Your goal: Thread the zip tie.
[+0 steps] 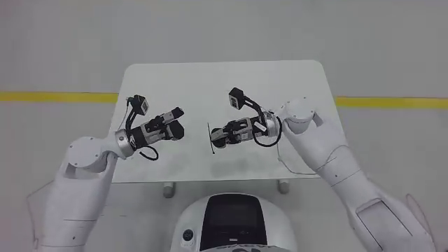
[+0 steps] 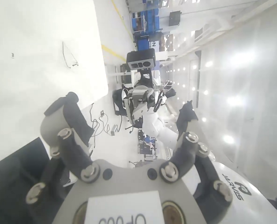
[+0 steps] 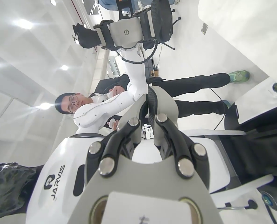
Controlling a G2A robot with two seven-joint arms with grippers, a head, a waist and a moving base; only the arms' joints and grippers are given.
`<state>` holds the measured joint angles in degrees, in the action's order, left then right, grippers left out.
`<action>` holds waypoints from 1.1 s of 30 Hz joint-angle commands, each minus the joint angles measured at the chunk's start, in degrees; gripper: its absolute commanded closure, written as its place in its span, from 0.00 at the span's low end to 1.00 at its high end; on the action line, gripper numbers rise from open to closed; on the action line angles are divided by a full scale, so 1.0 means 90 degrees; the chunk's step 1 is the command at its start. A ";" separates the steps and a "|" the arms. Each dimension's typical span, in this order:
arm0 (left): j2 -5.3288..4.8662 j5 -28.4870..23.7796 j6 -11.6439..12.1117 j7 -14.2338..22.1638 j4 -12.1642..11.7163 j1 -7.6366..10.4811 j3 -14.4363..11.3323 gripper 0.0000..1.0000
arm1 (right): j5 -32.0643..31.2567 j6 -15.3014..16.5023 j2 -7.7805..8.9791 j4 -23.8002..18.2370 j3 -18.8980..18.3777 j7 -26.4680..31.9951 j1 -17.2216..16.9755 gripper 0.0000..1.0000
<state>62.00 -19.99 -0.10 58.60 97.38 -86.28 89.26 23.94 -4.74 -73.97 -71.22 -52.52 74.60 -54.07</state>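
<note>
In the top view a thin black zip tie [image 1: 212, 138] stands crosswise at the tip of my right gripper [image 1: 216, 138], which is shut on it above the table's front middle. In the right wrist view the right gripper [image 3: 148, 101] has its fingers pressed together, with the tie a dark edge between them. My left gripper [image 1: 179, 122] hangs open a short way to the left of the tie, pointing at it, with nothing in it. From the left wrist view, the left gripper's [image 2: 129, 101] dark fingers [image 2: 68, 108] are spread wide, and the zip tie [image 2: 161, 97] shows farther off in the right gripper.
The white table [image 1: 210, 84] has rounded corners, and its front edge runs just below both grippers. A thin dark curved line [image 2: 68, 55] lies on the tabletop in the left wrist view; I cannot tell whether it is a shadow or a second tie.
</note>
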 commanded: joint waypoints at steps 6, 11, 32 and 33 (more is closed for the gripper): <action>0.0005 -0.0201 -0.0025 -0.0028 -0.0096 0.0073 -0.0255 0.00 | 0.0173 0.0021 -0.0034 -0.0218 0.0144 -0.0162 -0.0106 1.00; -0.0006 -0.0189 0.0084 0.0026 -0.0183 0.0149 -0.0369 0.00 | 0.0279 0.0141 -0.0074 -0.0172 0.0271 -0.0138 -0.0057 1.00; -0.0062 -0.0673 0.0320 0.0268 -0.0355 0.0107 -0.0620 0.52 | 0.0361 0.0248 -0.0105 -0.0298 0.0432 -0.0359 -0.0058 1.00; -0.0067 -0.0691 0.0320 0.0281 -0.0362 0.0103 -0.0630 0.55 | 0.0367 0.0249 -0.0106 -0.0294 0.0439 -0.0362 -0.0057 1.00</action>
<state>61.44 -26.09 2.77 61.05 94.18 -85.32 83.66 27.20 -2.49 -74.92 -73.89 -48.62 71.38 -54.60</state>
